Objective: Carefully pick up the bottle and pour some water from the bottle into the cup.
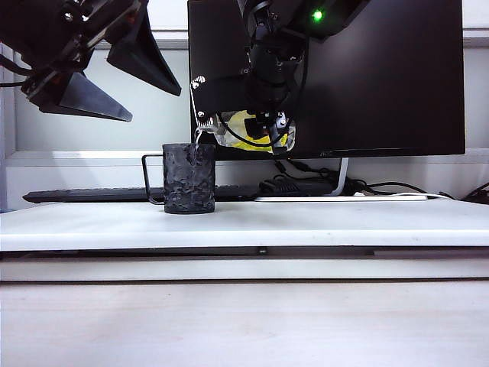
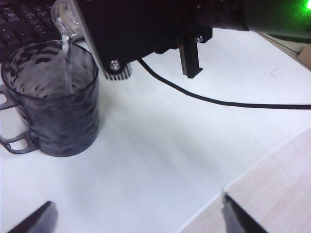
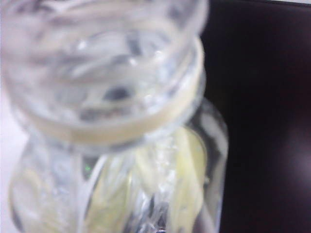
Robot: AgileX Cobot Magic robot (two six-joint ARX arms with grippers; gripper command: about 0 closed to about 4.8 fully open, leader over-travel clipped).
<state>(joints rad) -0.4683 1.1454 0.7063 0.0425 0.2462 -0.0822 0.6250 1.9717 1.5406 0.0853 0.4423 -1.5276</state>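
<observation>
From the outside camera, the right gripper (image 1: 263, 122) hangs in front of the dark monitor (image 1: 382, 76), clamped on the bottle (image 1: 248, 130), which lies tipped on its side with its long axis roughly level and its neck pointing toward the cup (image 1: 189, 178). The neck sits just above the cup's near rim, so the mouth is over the opening. The cup stands upright on the white table (image 1: 306, 222), its handle facing left. The left gripper (image 1: 107, 73) hovers high at the left, fingers spread wide and empty, well apart from the cup.

From the left wrist camera, a thin stream of water (image 2: 68, 58) falls from the bottle's mouth (image 2: 65, 19) into the cup (image 2: 53, 107). The left fingertips (image 2: 34, 221) show at the frame's lower edge, far apart.

From the right wrist camera, the bottle (image 3: 112, 121) fills the blurred frame, neck nearest the lens; the fingers themselves seem hidden behind it. The pour looks under way, and levelling the bottle would stop it.
</observation>
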